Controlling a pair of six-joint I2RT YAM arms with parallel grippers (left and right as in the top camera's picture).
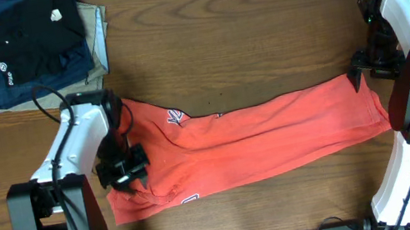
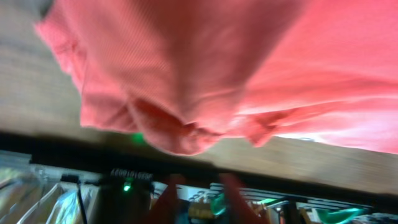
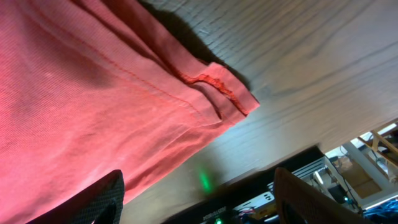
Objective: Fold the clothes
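Across the bench (image 1: 258, 29) middle, the coral-red T-shirt (image 1: 259, 135) is lying stretched out in a long band. The left tool (image 1: 123, 170) is sitting over its bunched left end and the right tool (image 1: 360, 71) is hanging at its upper right corner. Only the overhead view is showing the folded stack (image 1: 31, 40) at the back-left corner. The right wrist view is showing the fingers (image 3: 93, 202) spread wide and gripping nothing, with the shirt's hemmed corner lying flat ahead of them. The left wrist view is blurring, showing fabric bunched close to the camera; cannot tell whether that tool is clamping it.
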